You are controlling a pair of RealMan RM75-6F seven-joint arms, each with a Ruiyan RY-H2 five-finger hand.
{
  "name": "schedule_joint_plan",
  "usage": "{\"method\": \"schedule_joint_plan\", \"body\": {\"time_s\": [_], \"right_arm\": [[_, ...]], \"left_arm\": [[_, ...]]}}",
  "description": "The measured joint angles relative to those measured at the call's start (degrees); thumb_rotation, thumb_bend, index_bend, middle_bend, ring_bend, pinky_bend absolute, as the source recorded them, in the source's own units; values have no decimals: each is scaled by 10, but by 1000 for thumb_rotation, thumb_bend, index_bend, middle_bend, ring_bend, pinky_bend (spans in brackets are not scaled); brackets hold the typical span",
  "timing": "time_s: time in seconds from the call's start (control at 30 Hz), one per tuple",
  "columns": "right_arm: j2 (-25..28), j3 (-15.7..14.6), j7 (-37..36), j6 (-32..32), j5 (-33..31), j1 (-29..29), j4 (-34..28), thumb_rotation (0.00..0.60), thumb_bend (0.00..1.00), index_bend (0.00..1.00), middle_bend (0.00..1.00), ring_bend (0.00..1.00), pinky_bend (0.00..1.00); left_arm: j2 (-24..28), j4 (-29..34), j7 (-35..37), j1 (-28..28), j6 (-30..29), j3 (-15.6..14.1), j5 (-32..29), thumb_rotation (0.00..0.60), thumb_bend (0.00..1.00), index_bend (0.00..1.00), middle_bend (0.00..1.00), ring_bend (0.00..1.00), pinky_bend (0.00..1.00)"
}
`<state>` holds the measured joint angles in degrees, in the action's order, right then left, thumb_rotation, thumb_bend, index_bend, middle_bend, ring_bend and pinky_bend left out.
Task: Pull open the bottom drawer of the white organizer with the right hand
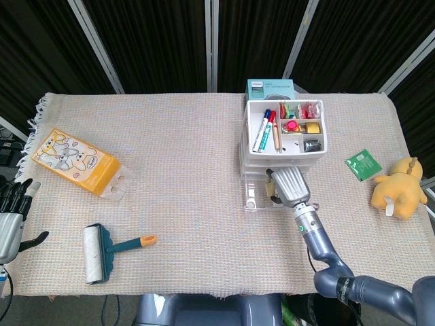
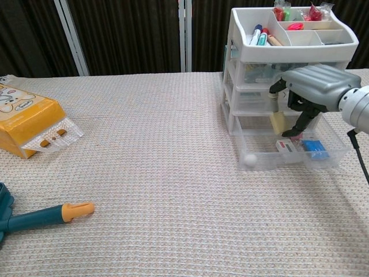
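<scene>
The white organizer stands at the right middle of the table, with pens and small items in its top tray. Its clear bottom drawer is pulled out toward me; a blue item and a red-and-white item lie inside. My right hand hovers above the drawer's back part with its fingers curled downward, clear of the drawer front. A pale yellow piece shows at its fingertips; I cannot tell whether it belongs to the hand. My left hand rests at the table's left edge, fingers apart and holding nothing.
An orange tissue pack lies at the left. A teal lint roller lies near the front left. A green packet and a yellow plush toy sit right of the organizer. A teal box stands behind it.
</scene>
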<state>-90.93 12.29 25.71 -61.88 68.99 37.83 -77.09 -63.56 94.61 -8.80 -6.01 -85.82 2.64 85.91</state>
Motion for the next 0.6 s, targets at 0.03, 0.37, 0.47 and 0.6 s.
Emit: {"method": "schedule_joint_plan", "body": {"time_s": [0.03,0.37,0.47,0.6], "right_arm": [[5,0,2,-3,-1,-2,-4,600,52,535,1000,994,742],[63,-3,-4,-34,-5,-35,-38,600,52,538,1000,994,742],[91,-9,-23,-46,-4,-55,-43,600,52,538,1000,994,742],[116,-15,-48,-56,-3,-76,-38,600,52,539,1000,994,742]], "left_arm": [[0,0,0,0,-1,0,1,600,128,0,0,0,0],[0,2,-3,1,-1,-3,7,600,128,0,0,0,0],[-1,5,-6,2,-5,-4,11,600,128,0,0,0,0],[0,7,-8,3,-8,-6,16,600,128,0,0,0,0]]}}
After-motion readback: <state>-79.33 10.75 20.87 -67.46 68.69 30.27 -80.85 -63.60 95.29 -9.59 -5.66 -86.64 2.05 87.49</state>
